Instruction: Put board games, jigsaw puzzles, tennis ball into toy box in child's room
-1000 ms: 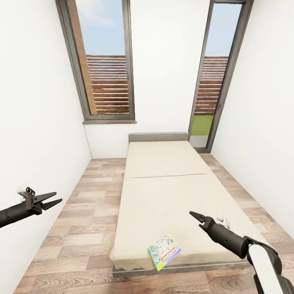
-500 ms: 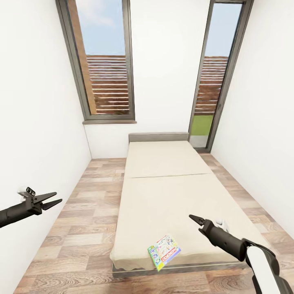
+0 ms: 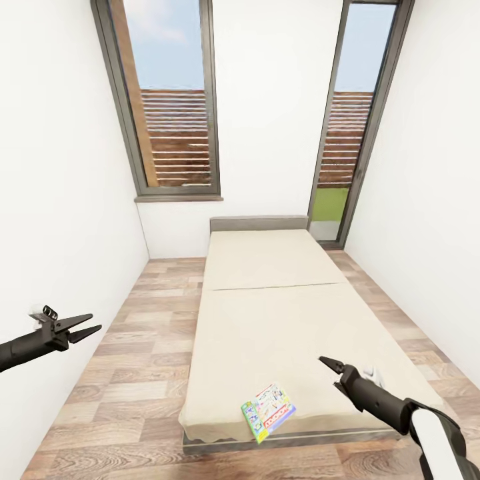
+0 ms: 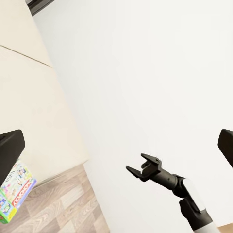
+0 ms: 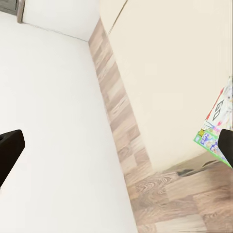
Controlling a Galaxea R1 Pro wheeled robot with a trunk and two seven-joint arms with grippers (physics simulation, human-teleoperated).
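Both arms are slim, matte black tubes ending in pointed, two-fingered black grippers. The left gripper (image 3: 85,326) carries a small white-and-black fitting at its wrist. Behind the right gripper (image 3: 331,365), the forearm widens into a glossy white shell with a black joint collar.

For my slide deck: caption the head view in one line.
Both open end effectors, left and right, hover near the bed, where one board game lies at the foot edge.

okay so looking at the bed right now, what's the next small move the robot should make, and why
Probably ease the right end effector down and to its left toward the board game. The box lies flat at the bed's near edge, untouched, and that end effector hangs open above the cover, nearer the box than the left one.
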